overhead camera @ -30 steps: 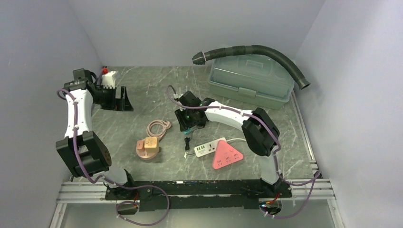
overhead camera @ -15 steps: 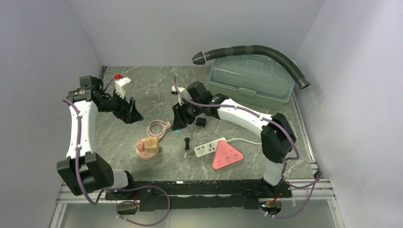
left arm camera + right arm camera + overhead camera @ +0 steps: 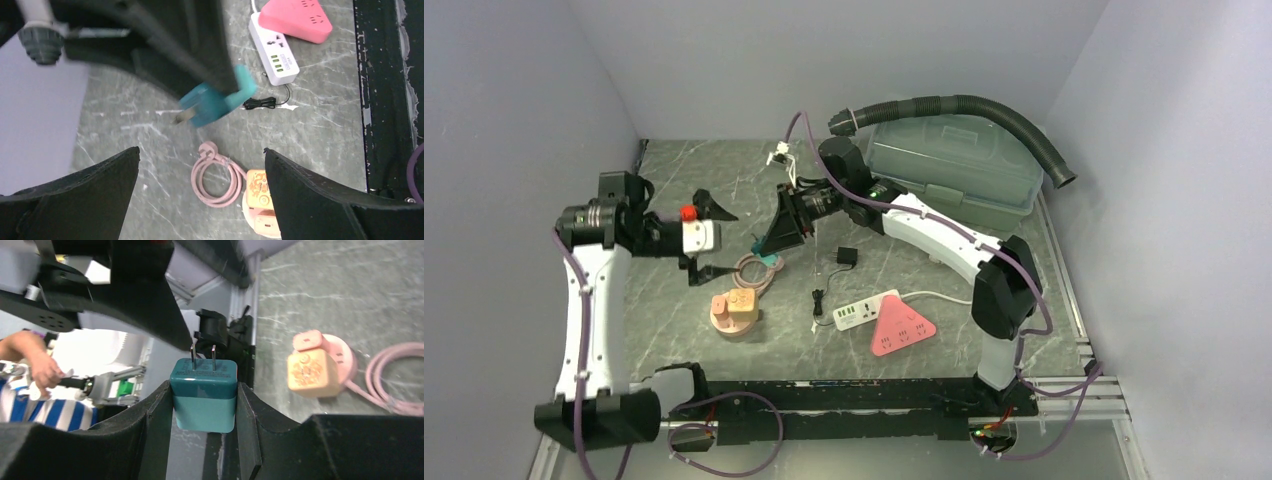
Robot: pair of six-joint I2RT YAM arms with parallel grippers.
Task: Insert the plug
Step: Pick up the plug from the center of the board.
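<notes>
— Well, first entry: the plug?
— Teal plug (image 3: 203,395), two prongs. It is clamped by its sides in the right claw (image 3: 202,410), with the prongs pointing away from the wrist. It is held clear of the surface (image 3: 734,170).
— Left claw?
— Left claw (image 3: 719,238): fingers wide apart with nothing between them. It faces the right claw, with the plug close ahead of it but not touching.
— Under the claws?
— Pink cable coil (image 3: 756,268), flat on the surface directly beneath the right claw. Peach round socket block (image 3: 736,312), on the near side of the coil, below the left claw.
— Toward the right claw's base?
— White power strip (image 3: 854,312) and pink triangular strip (image 3: 902,328), lying against each other. Small black adapter (image 3: 848,256), between those strips and the right claw.
— Beyond it?
— Green toolbox (image 3: 949,165), far and to the right of the right claw, with a black ribbed hose (image 3: 964,105) across its lid.
</notes>
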